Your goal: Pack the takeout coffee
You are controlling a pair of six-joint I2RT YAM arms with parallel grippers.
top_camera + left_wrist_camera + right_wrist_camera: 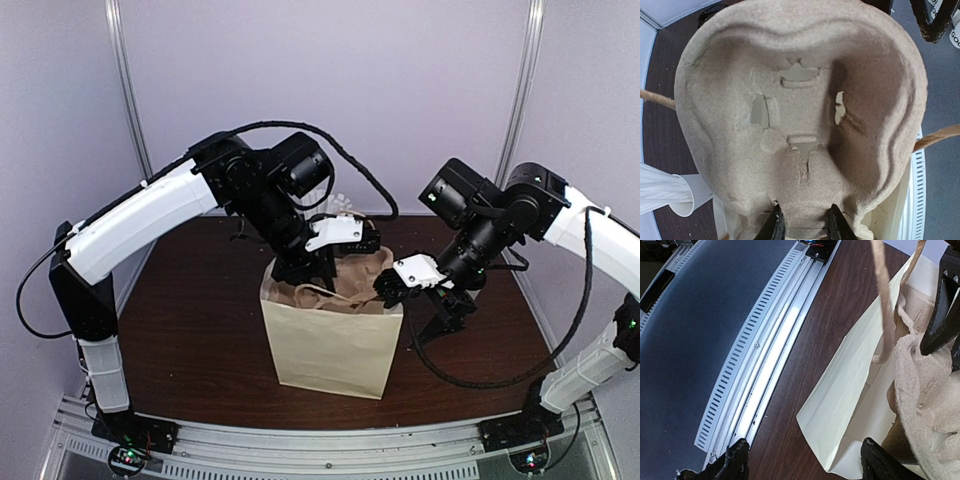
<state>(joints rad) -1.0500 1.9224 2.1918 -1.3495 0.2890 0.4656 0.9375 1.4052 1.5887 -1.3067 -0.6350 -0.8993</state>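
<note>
A brown pulp cup tray [800,100] fills the left wrist view, and my left gripper [804,215] is shut on its near rim. From above, the left gripper [318,262] holds that tray [350,282] in the mouth of an upright cream paper bag [325,350]. My right gripper [392,285] hangs open at the bag's right top edge. In the right wrist view a folded corner of the bag [850,390] lies between its spread fingers [805,452]. A white sliver with dark letters [955,30] shows at a frame edge; I cannot tell if it is the takeout coffee. No black lid is visible.
A white cup holding pleated white wrappers [670,192] stands on the dark wood table [200,320] behind the bag. The bag's twisted paper handle lies across its mouth. A slotted metal rail [765,350] runs along the table's near edge.
</note>
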